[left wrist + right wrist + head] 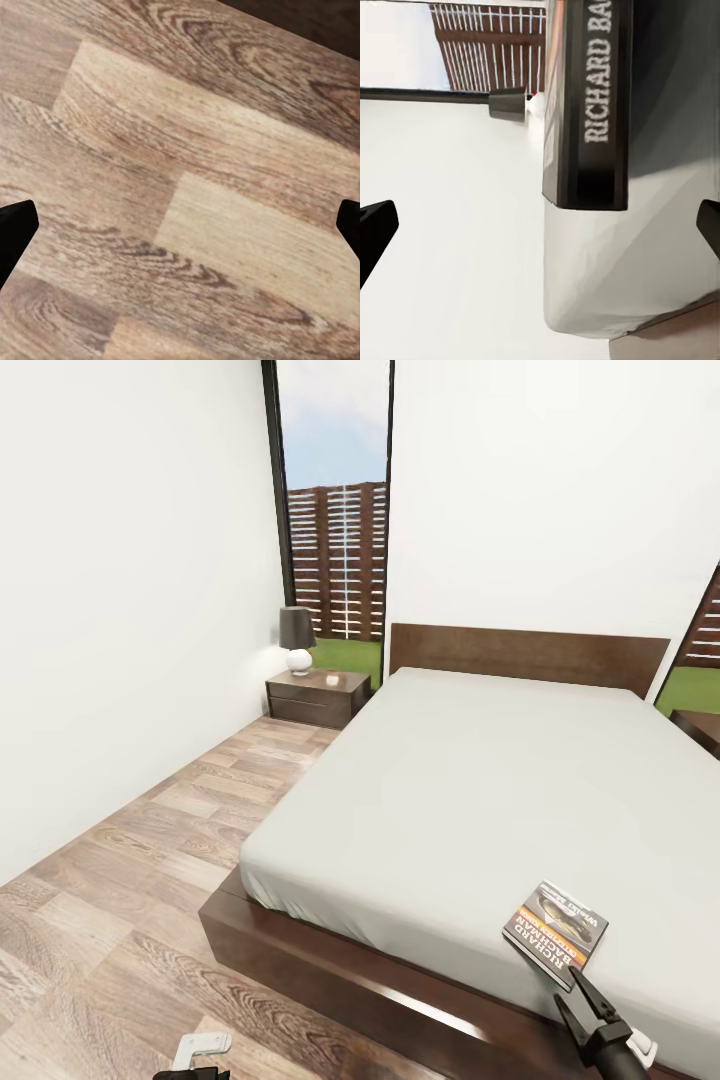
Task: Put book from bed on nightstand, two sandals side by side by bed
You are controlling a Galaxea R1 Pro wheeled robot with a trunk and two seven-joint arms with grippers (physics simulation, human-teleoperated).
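Book [556,935] lies flat on the pale mattress of the bed [480,790], close to the foot edge nearest the robot, its cover facing up with the orange band and white lettering readable upside down from the head view. Just beside it, the right gripper [578,982] reaches in from below, fingers spread apart and holding nothing, the upper fingertip almost at the book's near corner. In the right wrist view the book [589,105] sits ahead between the two dark fingertips [375,229] at the frame edges, with the mattress corner under it.

The left gripper [200,1050] hangs low over the wood-plank floor [150,840] beside the bed frame; its wrist view shows the fingers [15,229] wide apart over bare planks, released.

A nightstand [316,695] stands by the headboard at the far left side of the bed, carrying a lamp [298,640] with a dark shade and white base.
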